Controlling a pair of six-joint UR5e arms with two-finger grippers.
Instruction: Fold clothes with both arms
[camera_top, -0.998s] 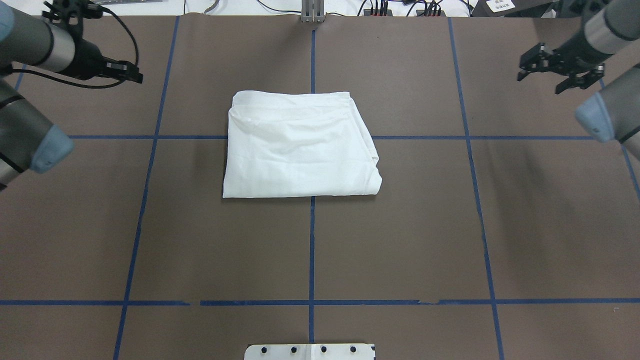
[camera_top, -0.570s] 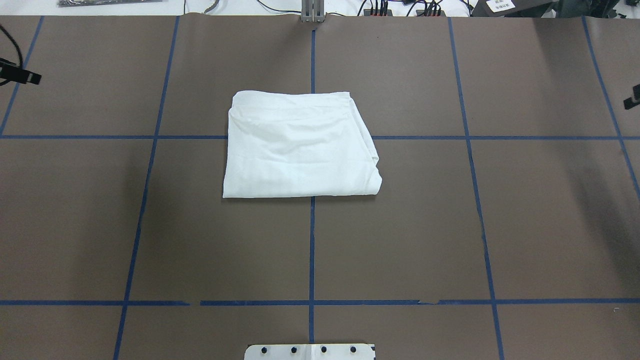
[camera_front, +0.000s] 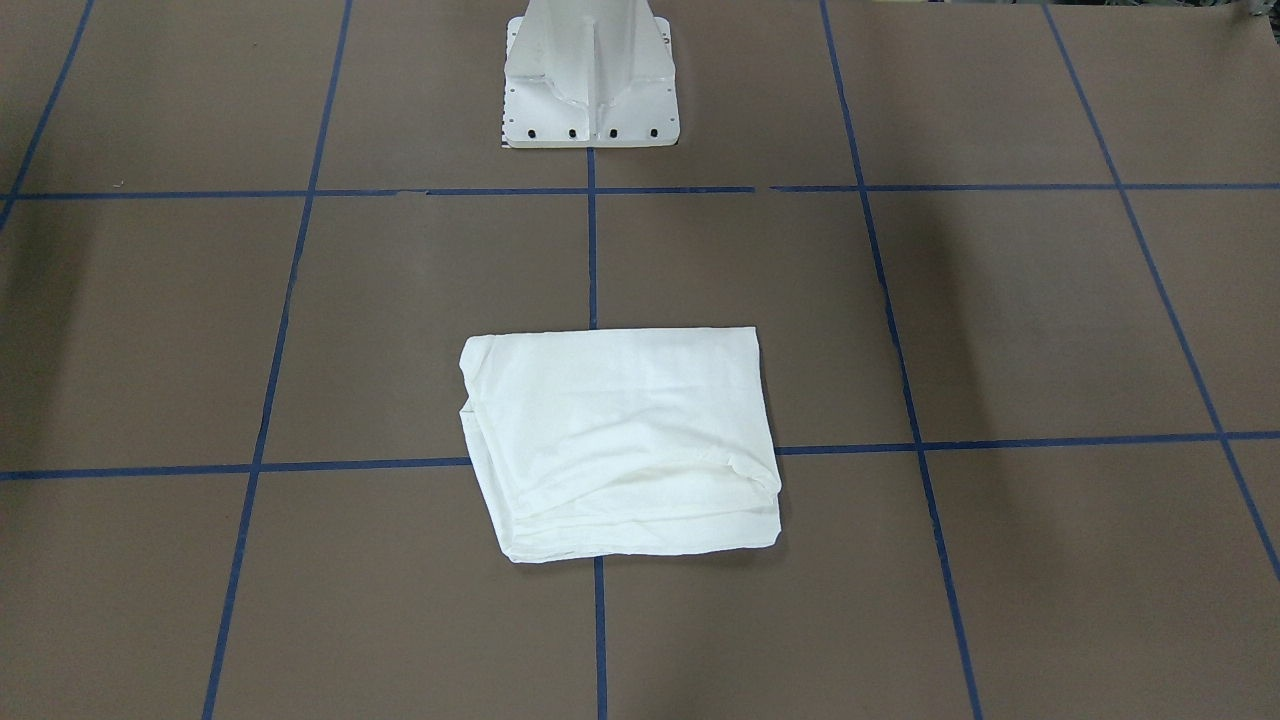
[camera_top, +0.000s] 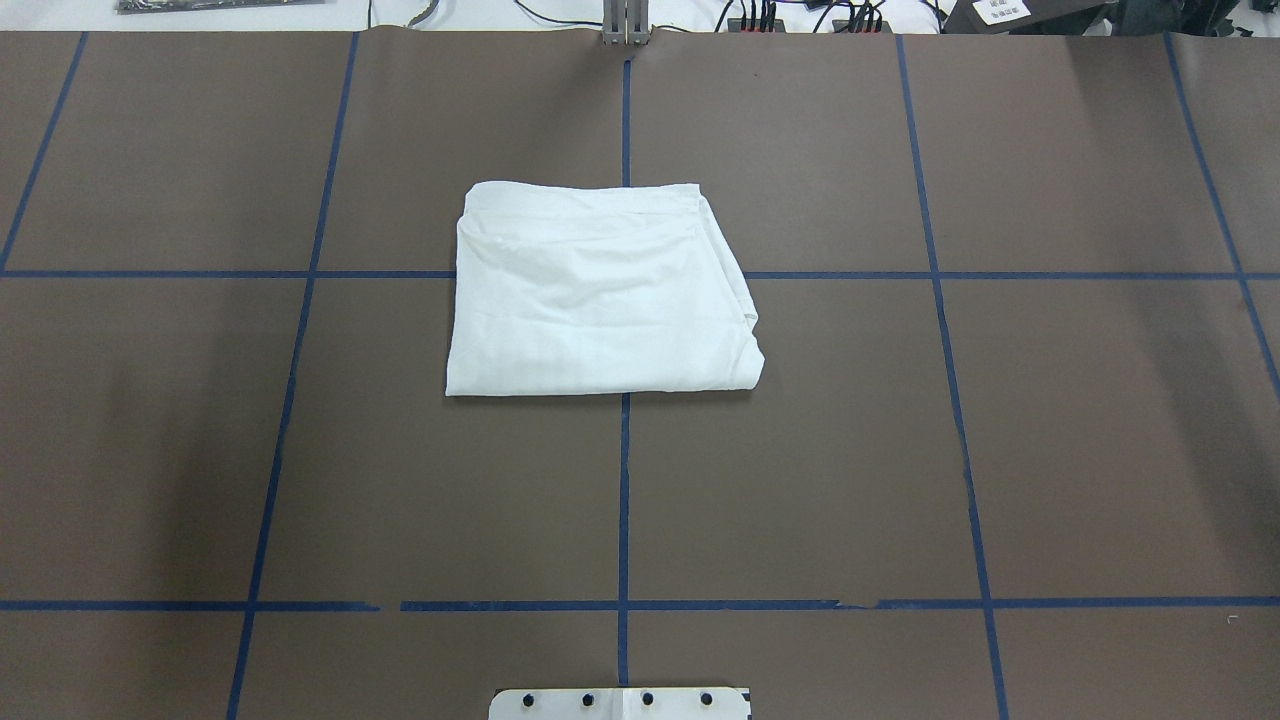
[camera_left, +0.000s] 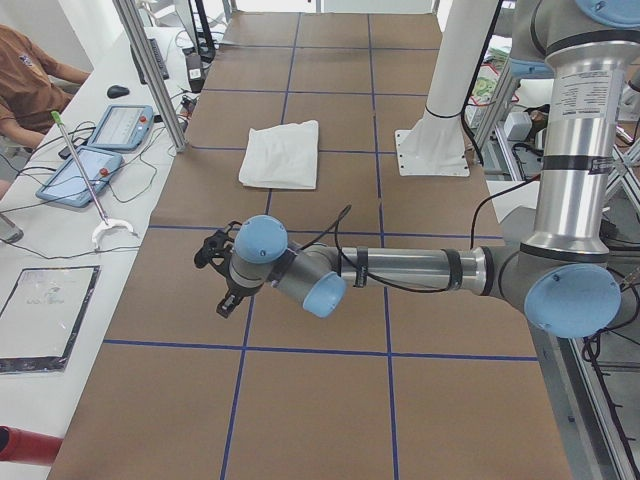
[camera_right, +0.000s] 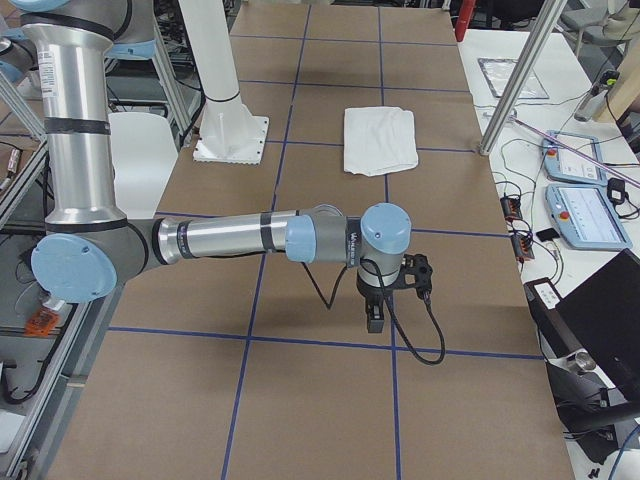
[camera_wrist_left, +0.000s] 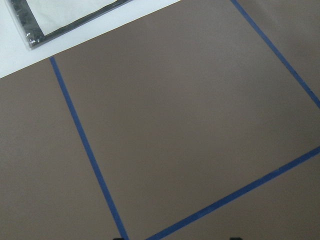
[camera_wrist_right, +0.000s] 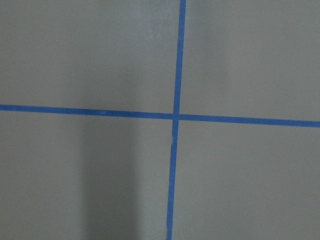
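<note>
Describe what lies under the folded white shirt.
The shirt rests on the brown table cover. Blue tape lines run beneath it; their crossing is hidden, as is anything inside the folds.

I count 1 white shirt (camera_top: 600, 290), folded. 2 robot arms: left arm (camera_left: 420, 268), right arm (camera_right: 240, 238). 1 gripper each, so 2: left gripper (camera_left: 222, 285), right gripper (camera_right: 377, 315). 1 white pedestal (camera_front: 590, 75). 2 tablets (camera_left: 122, 127) on the side bench (camera_left: 40, 260), 1 person (camera_left: 30, 75) there. Overhead cam: 5 blue tape lines (camera_top: 625, 480) running away from the robot, 2 across.
</note>
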